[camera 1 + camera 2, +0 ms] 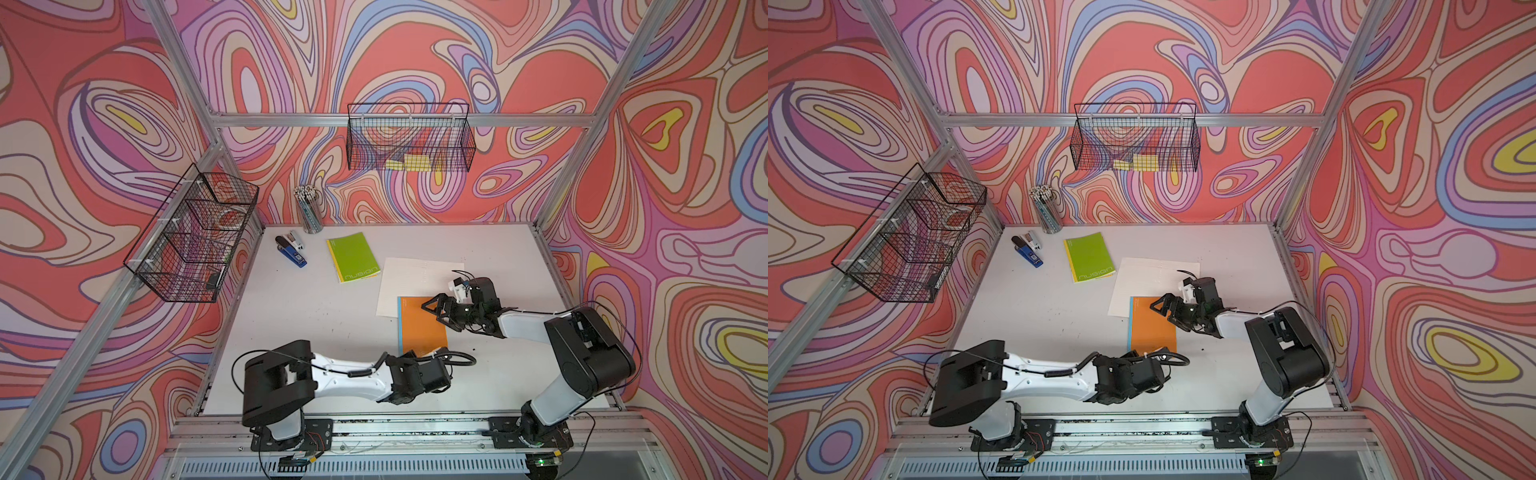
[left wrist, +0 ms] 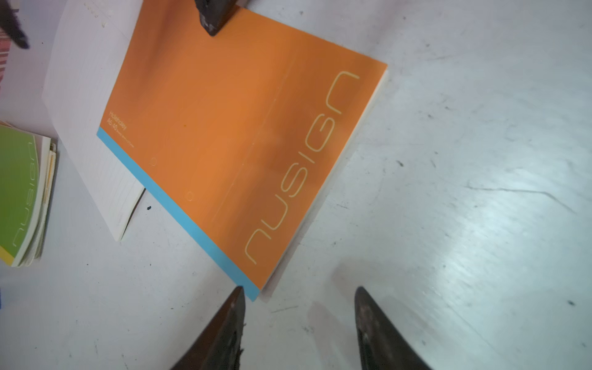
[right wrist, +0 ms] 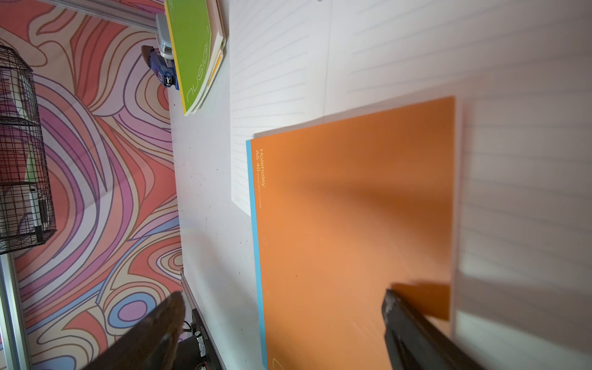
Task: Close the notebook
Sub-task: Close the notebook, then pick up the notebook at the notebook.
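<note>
1. Orange notebook (image 1: pixel 419 328) lies flat on tabletop (image 1: pixel 316 316). Its far end overlaps white lined pages (image 1: pixel 415 278). Cover looks up already.
2. Long axis runs from near edge to back. Blue spine strip is on robot's left, free edge faces right arm.
3. Right claw (image 1: pixel 431 312) is spread, holding nothing, over the far part of the cover. One fingertip (image 2: pixel 213 22) is at the cover; contact unclear.
4. Left claw (image 2: pixel 298 290) is spread, empty, just beside the near spine corner.
5. Right arm is better placed: notebook is directly under it. Probably only press-flat or retreat left.
</note>
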`<control>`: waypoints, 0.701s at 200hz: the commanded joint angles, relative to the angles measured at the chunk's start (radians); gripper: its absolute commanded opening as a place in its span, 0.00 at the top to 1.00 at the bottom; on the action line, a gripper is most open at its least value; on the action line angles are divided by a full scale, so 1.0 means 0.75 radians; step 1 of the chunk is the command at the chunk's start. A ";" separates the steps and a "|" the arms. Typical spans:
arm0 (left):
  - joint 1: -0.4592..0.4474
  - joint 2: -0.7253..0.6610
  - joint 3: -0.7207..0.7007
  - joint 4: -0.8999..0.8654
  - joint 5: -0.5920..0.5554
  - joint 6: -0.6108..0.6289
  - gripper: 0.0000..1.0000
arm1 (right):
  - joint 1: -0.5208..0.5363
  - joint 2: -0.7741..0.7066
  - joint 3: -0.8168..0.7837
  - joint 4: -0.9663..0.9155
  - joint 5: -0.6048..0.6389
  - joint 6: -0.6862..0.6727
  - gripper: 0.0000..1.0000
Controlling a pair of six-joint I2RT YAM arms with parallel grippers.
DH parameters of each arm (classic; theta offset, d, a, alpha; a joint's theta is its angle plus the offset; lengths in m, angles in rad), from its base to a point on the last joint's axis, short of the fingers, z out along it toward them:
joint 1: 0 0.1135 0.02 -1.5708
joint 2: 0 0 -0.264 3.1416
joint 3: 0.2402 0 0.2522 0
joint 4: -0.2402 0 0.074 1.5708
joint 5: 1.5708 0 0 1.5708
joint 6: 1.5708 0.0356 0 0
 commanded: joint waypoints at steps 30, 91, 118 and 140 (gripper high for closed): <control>0.550 -0.152 -0.137 0.304 0.899 -0.307 0.63 | 0.009 0.049 -0.041 -0.108 0.081 -0.013 0.02; 0.745 0.024 -0.232 0.699 1.144 -0.732 0.62 | 0.009 0.015 -0.067 -0.097 0.080 -0.009 0.02; 0.752 0.068 -0.258 0.737 1.064 -0.832 0.64 | 0.009 0.012 -0.067 -0.092 0.075 -0.008 0.02; 0.760 0.078 -0.286 0.787 1.017 -0.891 0.65 | 0.009 0.009 -0.067 -0.090 0.072 -0.011 0.02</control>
